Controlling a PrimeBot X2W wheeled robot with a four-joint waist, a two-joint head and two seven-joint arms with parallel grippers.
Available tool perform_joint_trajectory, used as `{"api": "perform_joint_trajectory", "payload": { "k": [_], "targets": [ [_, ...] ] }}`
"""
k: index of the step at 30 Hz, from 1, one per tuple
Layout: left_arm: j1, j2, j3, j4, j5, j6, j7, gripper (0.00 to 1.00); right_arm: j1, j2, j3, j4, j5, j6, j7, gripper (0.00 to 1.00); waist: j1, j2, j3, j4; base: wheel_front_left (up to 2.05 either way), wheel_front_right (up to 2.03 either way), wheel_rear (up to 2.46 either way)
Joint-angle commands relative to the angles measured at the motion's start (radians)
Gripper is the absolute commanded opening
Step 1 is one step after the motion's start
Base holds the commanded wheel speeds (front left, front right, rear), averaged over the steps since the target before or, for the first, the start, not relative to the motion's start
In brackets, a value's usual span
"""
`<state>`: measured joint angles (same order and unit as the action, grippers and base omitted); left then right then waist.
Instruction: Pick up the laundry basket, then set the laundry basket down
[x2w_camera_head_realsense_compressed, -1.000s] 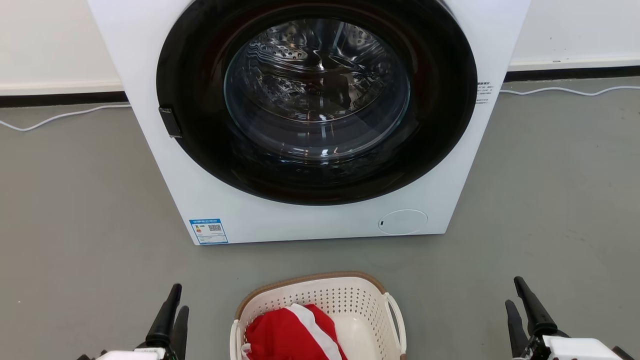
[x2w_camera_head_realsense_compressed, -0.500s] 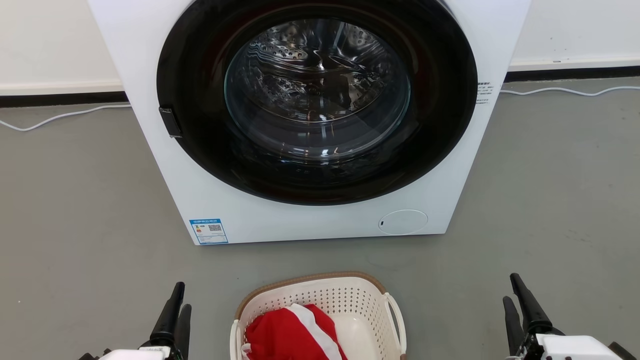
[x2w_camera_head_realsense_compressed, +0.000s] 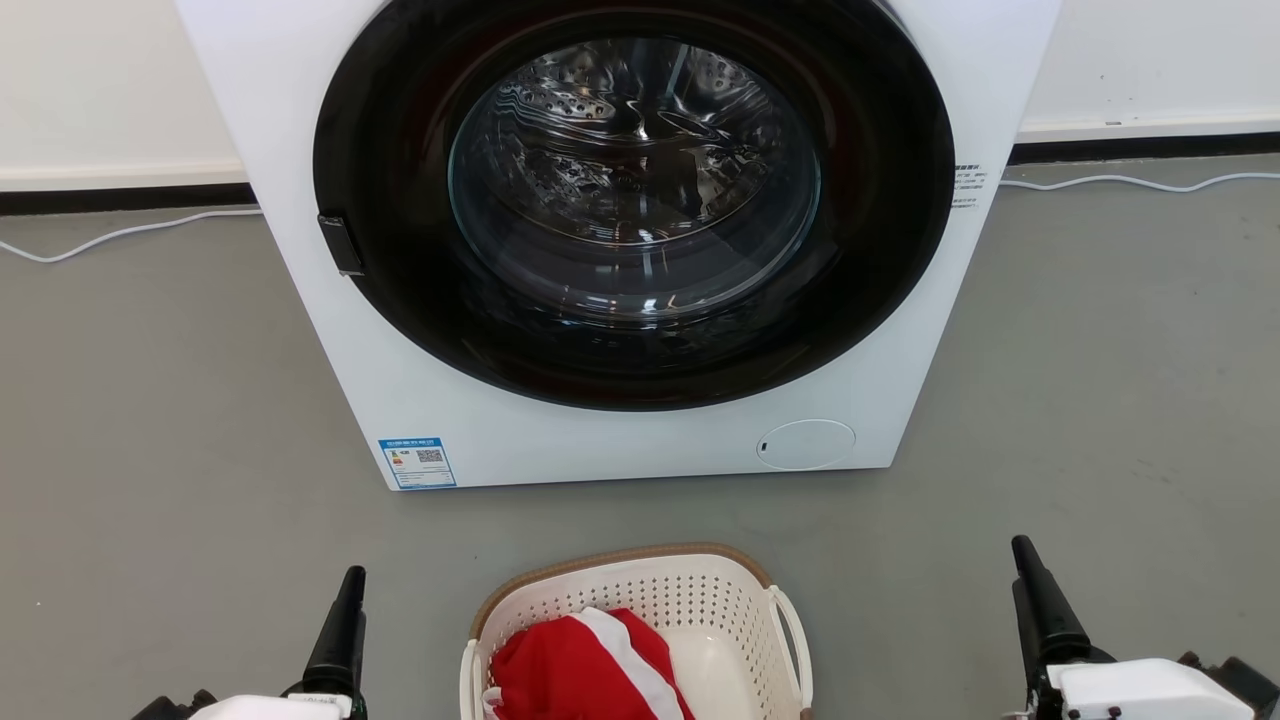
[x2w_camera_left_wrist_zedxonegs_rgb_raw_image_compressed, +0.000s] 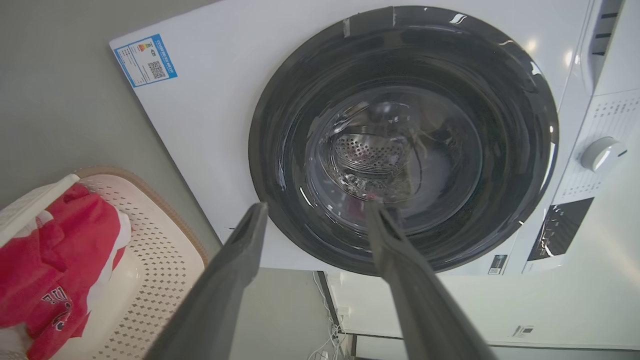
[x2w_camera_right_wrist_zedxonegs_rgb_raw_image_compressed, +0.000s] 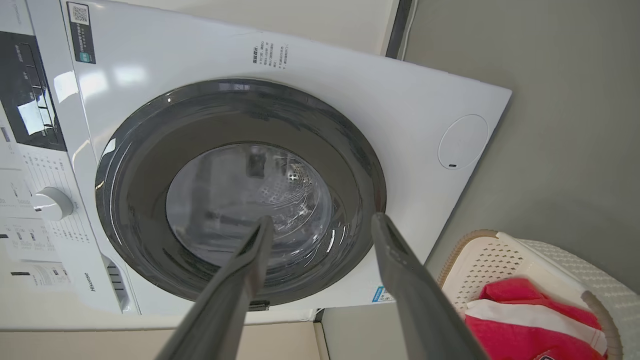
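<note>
Your left gripper (x2w_camera_head_realsense_compressed: 350, 585) and right gripper (x2w_camera_head_realsense_compressed: 1025, 560) rolled edge-on, both spread wide, empty (basket (x2w_camera_head_realsense_compressed: 650, 595) untouched between them); your lift hadn't started.

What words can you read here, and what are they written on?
"Hisense": on the washer's front, near its top corner.
Blue sticker on the washer: QR code, print too small to read.
Black print beside the door: too small.
Control panel words: blurred.
Red cloth in the laundry basket: dark print, unreadable.
</note>
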<state>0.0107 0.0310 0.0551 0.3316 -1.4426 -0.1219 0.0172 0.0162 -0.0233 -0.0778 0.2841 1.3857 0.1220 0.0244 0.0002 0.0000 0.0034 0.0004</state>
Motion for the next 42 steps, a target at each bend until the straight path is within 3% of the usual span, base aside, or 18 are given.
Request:
{"api": "perform_joint_trajectory", "payload": {
  "k": [1,16,42],
  "targets": [
    [-0.029,0.006,0.014,-0.022,0.032,-0.003,-0.008,1.00,-0.024,-0.013,0.011,-0.037,-0.039,0.003,-0.018,1.00,-0.0002,0.0000,0.000,0.000,0.00,0.00,0.00],
    [-0.019,0.007,0.026,-0.049,0.302,0.027,-0.055,1.00,-0.024,-0.013,0.026,-0.067,-0.403,0.004,-0.064,1.00,-0.0002,0.0000,-0.002,0.003,0.00,0.00,0.00],
    [0.000,0.011,0.035,-0.093,0.682,0.045,-0.131,1.00,-0.042,-0.023,0.058,-0.069,-0.819,0.006,-0.140,1.00,-0.0002,0.0000,-0.004,0.003,0.00,0.00,0.00]
  ]
}}
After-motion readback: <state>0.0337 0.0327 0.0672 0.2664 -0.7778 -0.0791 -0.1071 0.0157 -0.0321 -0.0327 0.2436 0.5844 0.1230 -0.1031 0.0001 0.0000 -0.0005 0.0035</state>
